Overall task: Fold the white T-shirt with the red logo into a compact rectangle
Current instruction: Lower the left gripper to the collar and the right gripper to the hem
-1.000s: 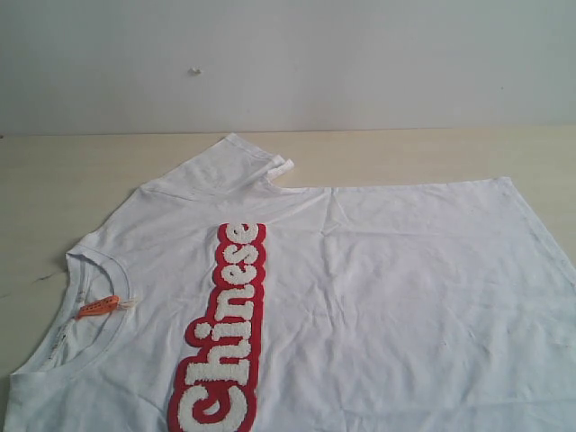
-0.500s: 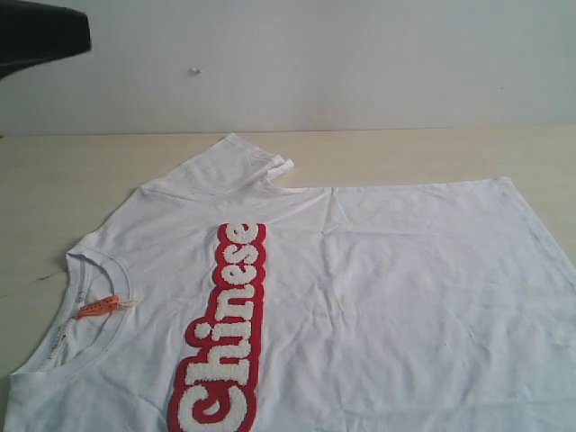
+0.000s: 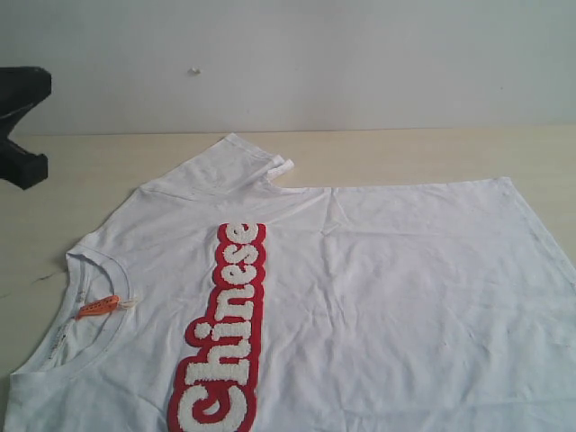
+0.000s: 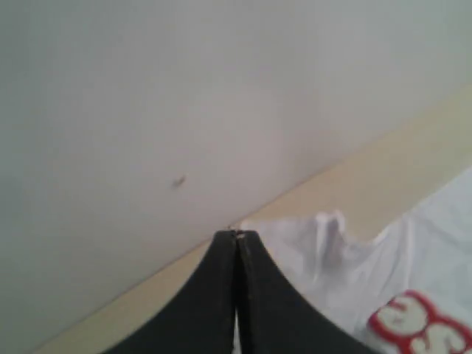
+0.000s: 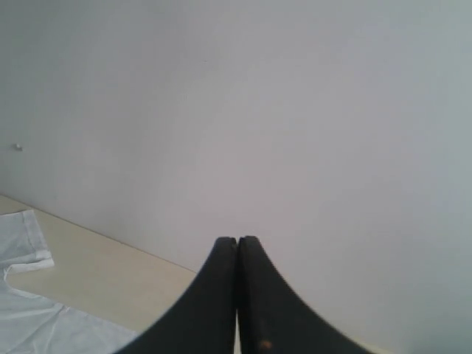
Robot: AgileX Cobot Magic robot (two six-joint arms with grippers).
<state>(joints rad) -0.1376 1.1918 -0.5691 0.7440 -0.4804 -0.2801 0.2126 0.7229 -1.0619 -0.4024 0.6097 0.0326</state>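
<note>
Over on the left edge of the exterior view you've got a dark chunk of your left arm (image 3: 22,117) hanging above the tan table (image 3: 405,153), clear of the cloth. The left gripper (image 4: 237,234) has its jaws pressed together with nothing between them, up in the air and aimed at the far sleeve (image 3: 245,164). Next over, the white T-shirt (image 3: 387,288) lies spread flat and face up, with the ribbed collar (image 3: 90,263) and small orange neck tag (image 3: 97,307) at the left end. The red logo (image 3: 225,333) runs as a strip from the near edge up across the chest. The body stretches right and runs out of frame. Your right gripper (image 5: 237,240) is pinched closed too, empty, facing the pale wall (image 5: 295,110).
</note>
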